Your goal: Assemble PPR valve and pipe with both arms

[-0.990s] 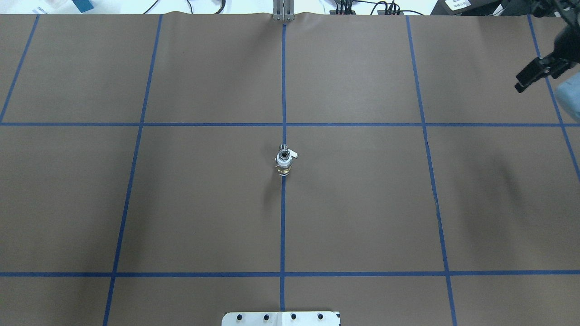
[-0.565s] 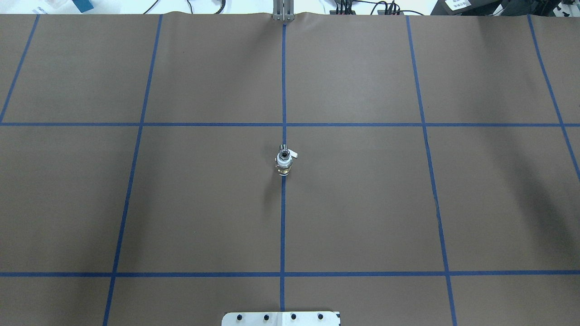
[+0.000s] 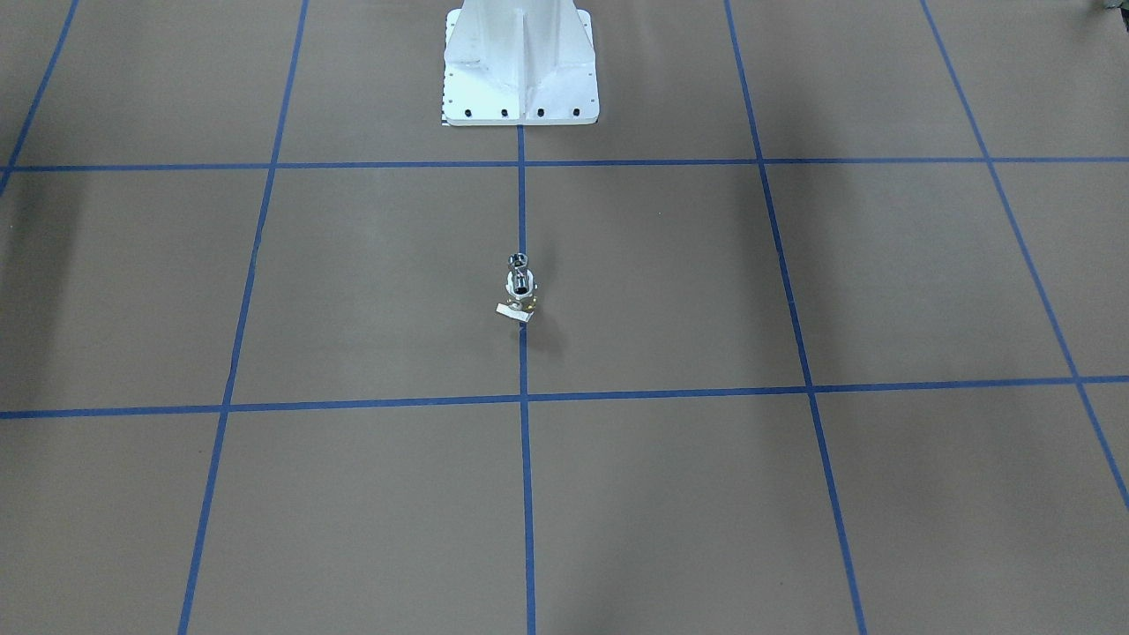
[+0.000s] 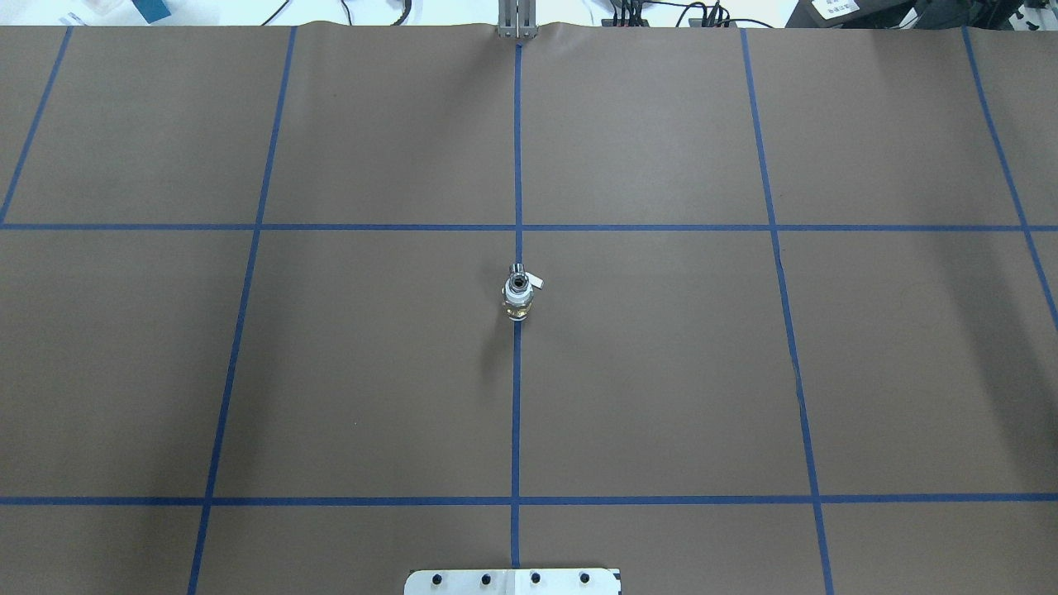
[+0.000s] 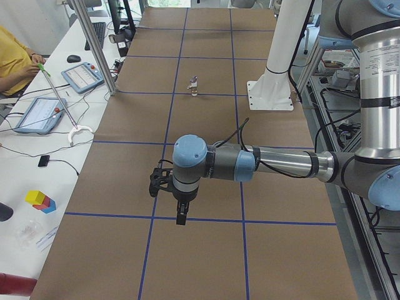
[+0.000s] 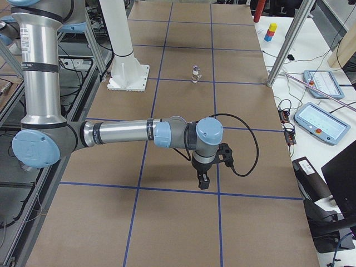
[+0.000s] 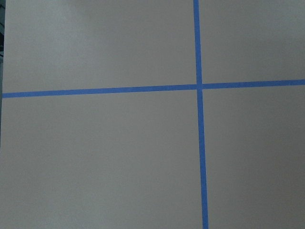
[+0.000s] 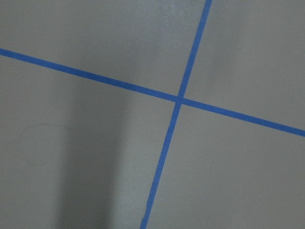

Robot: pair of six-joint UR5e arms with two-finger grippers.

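Observation:
The PPR valve (image 4: 517, 289) stands on the middle blue tape line, with a white collar, a brass body and a small whitish tab. It also shows in the front view (image 3: 521, 285). The chrome pipe (image 4: 517, 268) shows right against the valve's top edge, touching it; it is also in the front view (image 3: 518, 260). My left gripper (image 5: 180, 219) hangs over the table far from them, seen only in the left side view. My right gripper (image 6: 202, 182) hangs likewise, seen only in the right side view. I cannot tell whether either is open or shut. Both wrist views show only bare paper and tape.
Brown paper with a blue tape grid (image 4: 517, 413) covers the table. The white pedestal base (image 3: 520, 70) stands at the robot's side. Control tablets (image 6: 322, 119) and an operator (image 5: 15, 59) are beyond the table's far edge. A metal post (image 4: 517, 21) stands at that edge.
The right gripper, at the overhead view's upper right edge one second ago, has left that view. The valve and pipe have not moved.

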